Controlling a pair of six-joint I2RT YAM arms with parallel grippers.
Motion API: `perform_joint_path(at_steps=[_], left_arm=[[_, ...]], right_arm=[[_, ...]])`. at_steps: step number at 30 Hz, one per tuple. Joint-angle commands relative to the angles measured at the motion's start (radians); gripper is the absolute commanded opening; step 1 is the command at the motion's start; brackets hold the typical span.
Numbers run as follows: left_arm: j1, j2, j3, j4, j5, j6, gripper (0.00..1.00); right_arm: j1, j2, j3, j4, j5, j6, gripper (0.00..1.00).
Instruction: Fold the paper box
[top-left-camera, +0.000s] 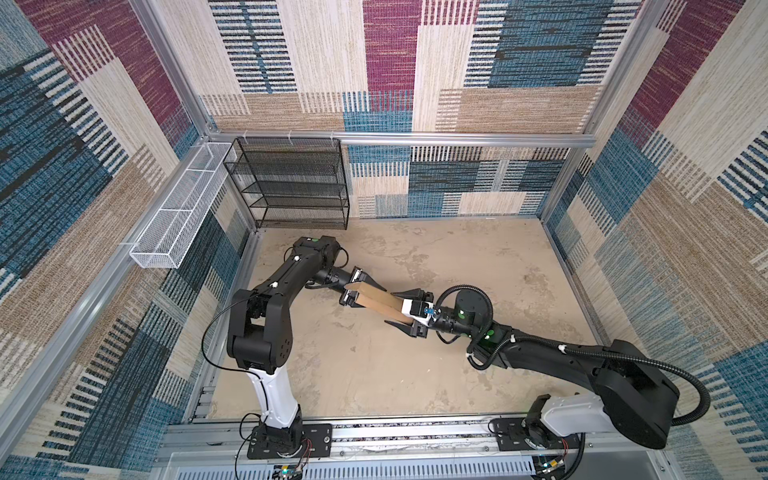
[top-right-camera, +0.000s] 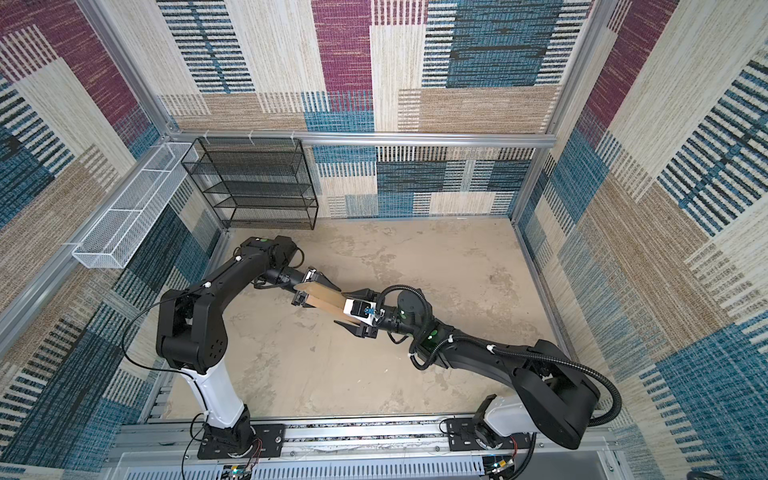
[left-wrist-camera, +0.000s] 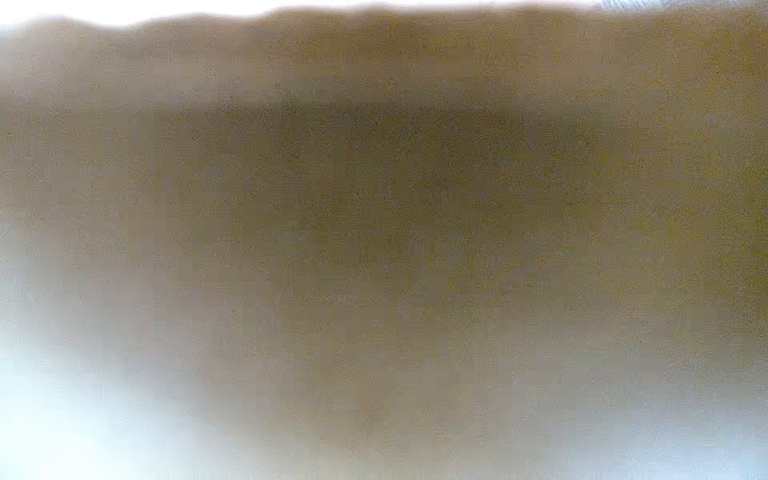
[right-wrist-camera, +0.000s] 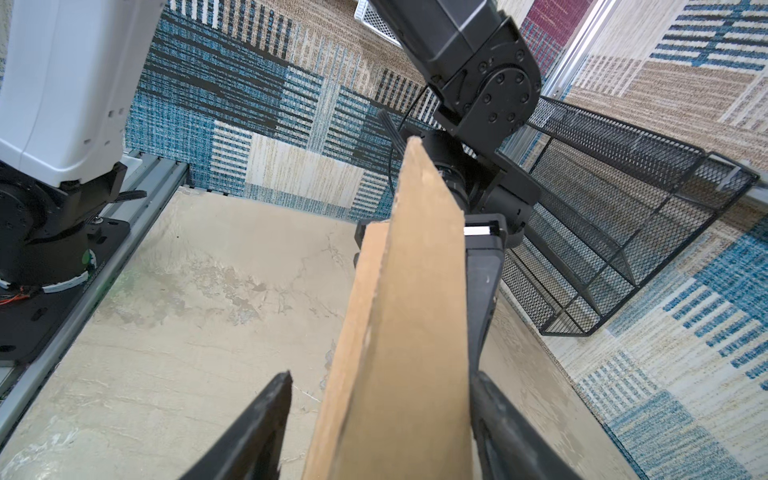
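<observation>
Finds the paper box (top-left-camera: 380, 301) (top-right-camera: 326, 297) over the middle of the beige surface (top-left-camera: 457, 257), standing on edge as a narrow brown cardboard slab and stretched between the two arms in both top views. Puts the left end effector (top-left-camera: 365, 292) (top-right-camera: 316, 291) at the end nearer the black mesh rack (top-left-camera: 291, 183), closed partway and clamped on the cardboard from both sides. Fills the left wrist view with nothing but a blurred brown face of the paper box (left-wrist-camera: 374, 208), close against the lens. Puts the right end effector (top-left-camera: 390, 308) (top-right-camera: 337, 306) at the opposite end, spread wide and straddling the slab without gripping it. In the right wrist view, shows one finger (right-wrist-camera: 257, 432) clear of the paper box (right-wrist-camera: 399, 332) with bare surface in the gap, and the other finger (right-wrist-camera: 507, 428) just beside the opposite face. Shows there, too, two cardboard layers lying against each other. The lower edge is held clear of the surface. Also shows a white mesh basket (top-left-camera: 178, 216) fixed along the left wall, well apart from the box.
</observation>
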Motion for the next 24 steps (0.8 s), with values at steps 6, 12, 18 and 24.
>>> perform_joint_path(at_steps=[6,12,18,24], left_arm=[[-0.007,-0.014,-0.002,-0.016,0.008,0.024,0.19],[-0.008,-0.020,-0.010,-0.015,0.009,0.026,0.19],[-0.008,-0.027,-0.019,-0.016,0.010,0.028,0.18],[-0.008,-0.028,-0.025,-0.016,0.009,0.027,0.18]], right_arm=[[0.003,-0.007,0.001,0.023,0.063,-0.008,0.74],[0.003,-0.012,-0.003,0.029,0.094,-0.012,0.74],[0.003,-0.010,-0.016,0.039,0.107,-0.004,0.73],[0.002,-0.015,-0.031,0.058,0.124,0.002,0.74]])
